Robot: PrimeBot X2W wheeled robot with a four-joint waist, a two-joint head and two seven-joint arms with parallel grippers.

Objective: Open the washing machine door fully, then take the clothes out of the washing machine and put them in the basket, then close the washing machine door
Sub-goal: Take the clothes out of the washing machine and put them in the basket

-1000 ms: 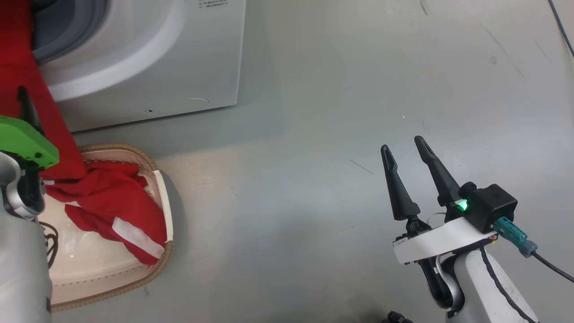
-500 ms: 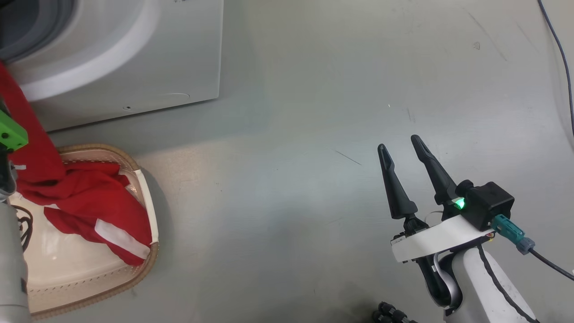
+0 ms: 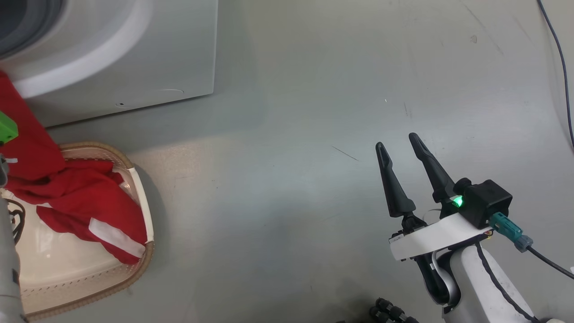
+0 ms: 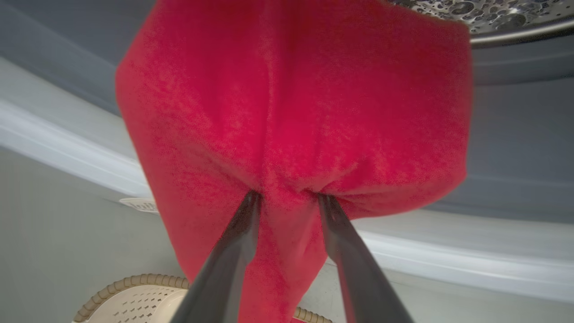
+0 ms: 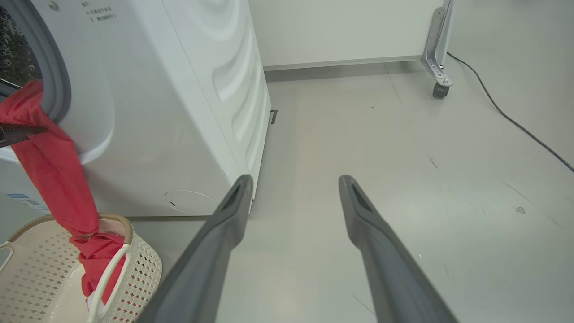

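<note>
The clothes (image 3: 89, 197) are one red garment with white stripes. It hangs from the washing machine (image 3: 134, 58) mouth down into the cream basket (image 3: 139, 264) on the floor in front. In the left wrist view the clothes (image 4: 291, 112) hang below the steel drum (image 4: 493, 11). My left gripper (image 4: 287, 197) has its jaws apart and both tips pushed into the cloth, above the basket (image 4: 134, 287). One of its fingers (image 5: 18, 131) shows against the clothes (image 5: 54, 170) in the right wrist view. My right gripper (image 3: 397, 141) is open and empty over bare floor, right of the machine. The door is out of view.
A dark cable (image 3: 560, 54) runs along the floor at the far right. A caster (image 5: 441, 87) of a metal frame stands by the back wall, beyond the washing machine (image 5: 179, 112). Grey floor lies between the basket (image 5: 143, 264) and my right gripper (image 5: 293, 179).
The head view has shifted, so the machine and basket sit further left. The left jaws have narrowed onto the red cloth. The right gripper has stayed open and in place.
</note>
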